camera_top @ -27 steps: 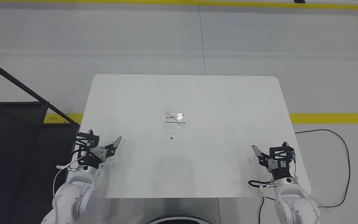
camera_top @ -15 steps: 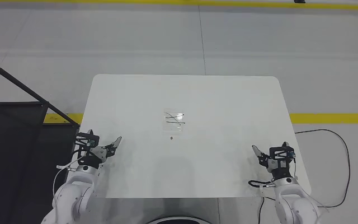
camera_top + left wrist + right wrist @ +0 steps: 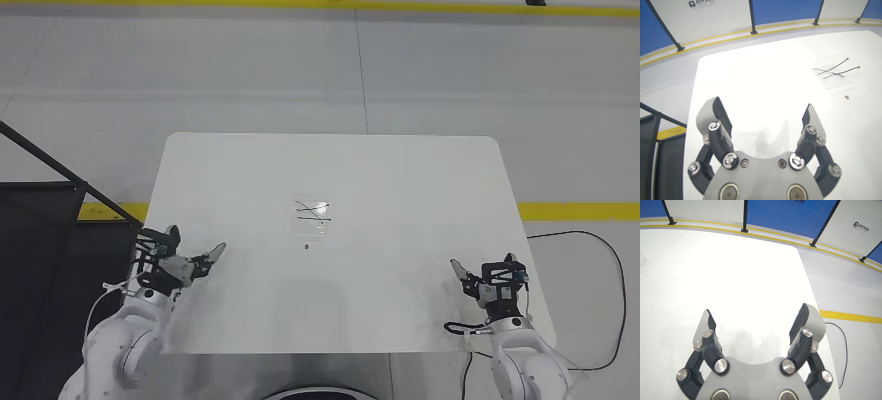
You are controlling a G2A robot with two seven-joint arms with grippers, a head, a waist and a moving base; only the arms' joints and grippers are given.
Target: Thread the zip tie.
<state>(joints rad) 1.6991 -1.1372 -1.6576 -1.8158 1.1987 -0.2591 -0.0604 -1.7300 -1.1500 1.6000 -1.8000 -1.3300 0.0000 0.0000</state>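
Observation:
Three thin black zip ties (image 3: pixel 313 211) lie crossed on a clear plastic sheet (image 3: pixel 312 228) in the middle of the white table (image 3: pixel 420 180). In the left wrist view the zip ties (image 3: pixel 834 70) rest far ahead of my left gripper (image 3: pixel 762 103), which is open and holds nothing. That left gripper (image 3: pixel 208 260) hovers over the table's near left edge. My right gripper (image 3: pixel 485 264) stands over the near right corner. In its own view the right gripper (image 3: pixel 756 308) is open and empty above bare table.
A small dark speck (image 3: pixel 306 245) lies just nearer than the sheet, and the speck (image 3: pixel 846 97) also shows in the left wrist view. A black frame and screen (image 3: pixel 40 260) stand left of the table. A black cable (image 3: pixel 590 240) runs on the floor at the right.
My left gripper has shifted slightly inward over the table, toward the middle. The right arm and the zip ties have not moved.

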